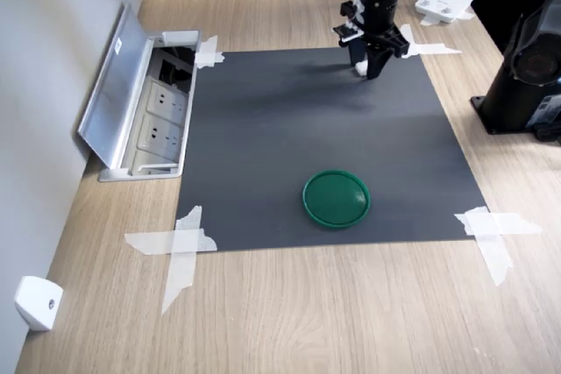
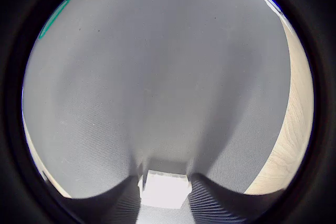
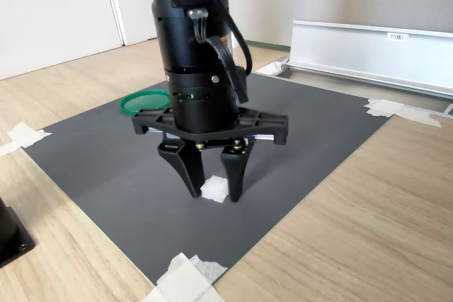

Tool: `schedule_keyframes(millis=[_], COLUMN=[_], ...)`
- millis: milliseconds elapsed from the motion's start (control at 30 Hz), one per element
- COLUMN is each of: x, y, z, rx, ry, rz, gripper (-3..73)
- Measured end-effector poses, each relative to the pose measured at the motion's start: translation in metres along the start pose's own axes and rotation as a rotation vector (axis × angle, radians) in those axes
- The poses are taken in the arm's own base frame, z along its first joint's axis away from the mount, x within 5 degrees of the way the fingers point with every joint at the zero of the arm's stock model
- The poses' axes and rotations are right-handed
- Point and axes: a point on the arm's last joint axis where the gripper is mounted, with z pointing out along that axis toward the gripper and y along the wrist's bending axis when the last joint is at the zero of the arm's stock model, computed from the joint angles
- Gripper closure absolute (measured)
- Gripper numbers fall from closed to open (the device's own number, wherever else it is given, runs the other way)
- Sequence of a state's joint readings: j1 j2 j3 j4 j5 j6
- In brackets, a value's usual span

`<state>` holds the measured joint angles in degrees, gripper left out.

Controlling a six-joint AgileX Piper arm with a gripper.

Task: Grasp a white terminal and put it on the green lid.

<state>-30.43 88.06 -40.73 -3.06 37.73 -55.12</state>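
Observation:
The white terminal is a tiny cube resting on the dark grey mat, near the mat's far right corner in the first exterior view. My gripper points straight down over it, with one black finger on each side of the cube. The wrist view shows the white terminal between both fingers. The green lid lies flat near the mat's front edge in the first exterior view, well apart from the gripper. In the wrist view only a sliver of the green lid appears.
An open socket box with a raised metal flap sits left of the mat in the first exterior view. A black device and a white stand are to the right. White tape holds the mat corners. A white wedge piece lies front left.

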Motion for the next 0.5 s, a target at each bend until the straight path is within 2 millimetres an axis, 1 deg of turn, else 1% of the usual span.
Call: schedule_keyframes(millis=[33, 133, 233, 400, 500], x=[0.0, 0.0, 0.002, 0.001, -0.004], y=[0.0, 0.001, 0.004, 0.004, 0.005], z=[0.0, -0.001, -0.008, -0.035, -0.058], rx=[-0.001, -0.006, -0.015, 0.001, 0.002], ry=[0.0, 0.004, 0.005, -0.027, -0.055], rz=[-0.002, -0.013, -0.031, -0.058, -0.088], gripper=[37.3, 37.2, 37.1, 37.1, 37.1])
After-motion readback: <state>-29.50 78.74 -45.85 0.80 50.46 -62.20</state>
